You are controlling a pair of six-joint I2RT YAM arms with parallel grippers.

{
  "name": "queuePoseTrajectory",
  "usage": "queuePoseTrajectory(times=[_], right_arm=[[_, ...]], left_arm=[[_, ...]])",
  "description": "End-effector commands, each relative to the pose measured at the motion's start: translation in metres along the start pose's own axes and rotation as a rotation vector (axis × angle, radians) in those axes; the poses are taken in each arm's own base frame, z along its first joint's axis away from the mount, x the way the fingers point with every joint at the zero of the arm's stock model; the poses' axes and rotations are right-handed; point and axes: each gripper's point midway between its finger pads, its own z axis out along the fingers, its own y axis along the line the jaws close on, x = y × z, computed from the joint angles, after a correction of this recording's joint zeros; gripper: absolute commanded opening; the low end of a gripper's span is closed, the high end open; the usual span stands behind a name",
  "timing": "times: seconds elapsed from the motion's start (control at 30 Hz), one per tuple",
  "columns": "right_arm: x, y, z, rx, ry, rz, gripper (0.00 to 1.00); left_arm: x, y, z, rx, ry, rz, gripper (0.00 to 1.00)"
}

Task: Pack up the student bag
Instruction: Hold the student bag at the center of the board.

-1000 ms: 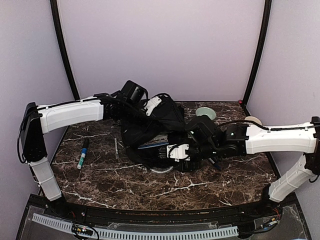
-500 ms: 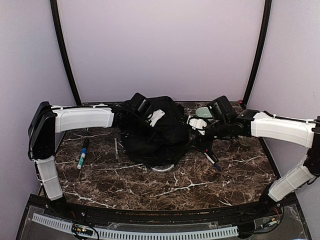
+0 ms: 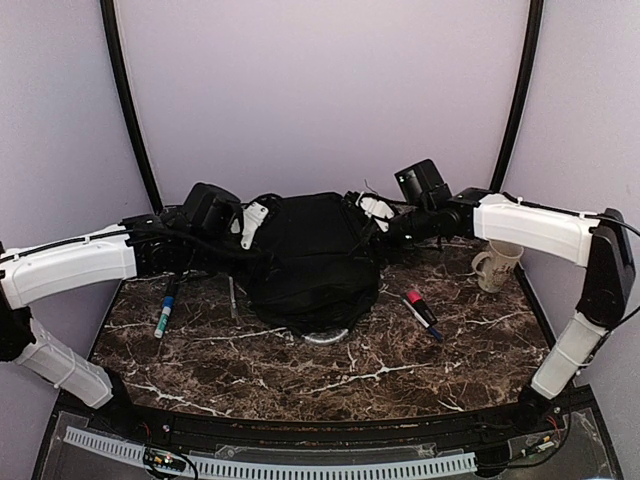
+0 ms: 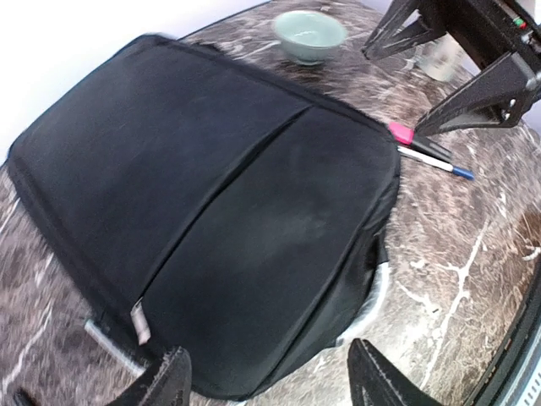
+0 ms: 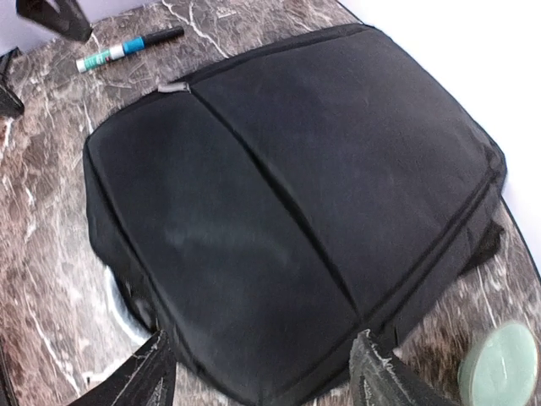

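Top external view: the student bag (image 3: 310, 260) lies flat at the middle of the bench (image 3: 400, 370), front panel up, toward the far edge. The left tool (image 3: 250, 222) is held at the bag's far-left corner and the right tool (image 3: 375, 210) at its far-right corner. Both are raised off the fabric.

Tool state: in each wrist view the fingers are spread wide over the bag with nothing between them. This holds for the left tool (image 4: 269, 372) and the right tool (image 5: 264, 372).

Step in hand, as judged: folding the bag shut and letting go. The seam across the front panel looks closed, and a small grey tab (image 5: 173, 86) sits at its end, probably the zip pull. Recommended method:
- Fold the soft fabric over the opening with both tools.
- Open the fingers and draw both tools away, slow and steady, or the cloth will bunch and drag.

Containers:
- Bag: interior not visible, so contents cannot be told. A pale rim (image 3: 325, 338) shows under its near edge and cannot be identified.
- Bowl (image 4: 310, 32): beyond the bag, appears empty.
- Mug (image 3: 497, 265): at the right, contents not discernible.

Loose on the bench, outside the bag: a teal marker (image 3: 165, 318) to the left, and a pink-capped marker (image 3: 420, 308) and a pen (image 4: 435, 162) to the right.
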Motion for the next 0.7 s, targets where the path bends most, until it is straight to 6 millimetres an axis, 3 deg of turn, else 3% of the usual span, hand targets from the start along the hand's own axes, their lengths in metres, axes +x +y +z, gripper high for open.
queuePoseTrajectory(times=[0.0, 0.13, 0.33, 0.5, 0.6, 0.67], right_arm=[[-0.033, -0.005, 0.023, -0.091, -0.047, 0.075, 0.69], [-0.034, -0.017, 0.065, -0.128, -0.013, 0.152, 0.67], [0.028, -0.058, 0.127, -0.009, 0.185, 0.258, 0.61], [0.076, -0.074, 0.148, -0.036, 0.274, 0.396, 0.61], [0.09, -0.072, 0.153, -0.069, 0.3, 0.433, 0.61], [0.095, -0.069, 0.156, -0.08, 0.311, 0.435, 0.61]], left_arm=[[0.038, 0.035, -0.007, -0.124, 0.057, -0.14, 0.62], [0.065, 0.043, -0.006, -0.102, 0.12, -0.162, 0.51], [0.096, 0.055, 0.005, -0.122, 0.221, -0.241, 0.45], [0.114, 0.054, 0.023, -0.105, 0.274, -0.222, 0.39], [0.123, 0.053, 0.038, -0.1, 0.297, -0.228, 0.26], [0.123, 0.053, 0.045, -0.096, 0.288, -0.225, 0.26]])
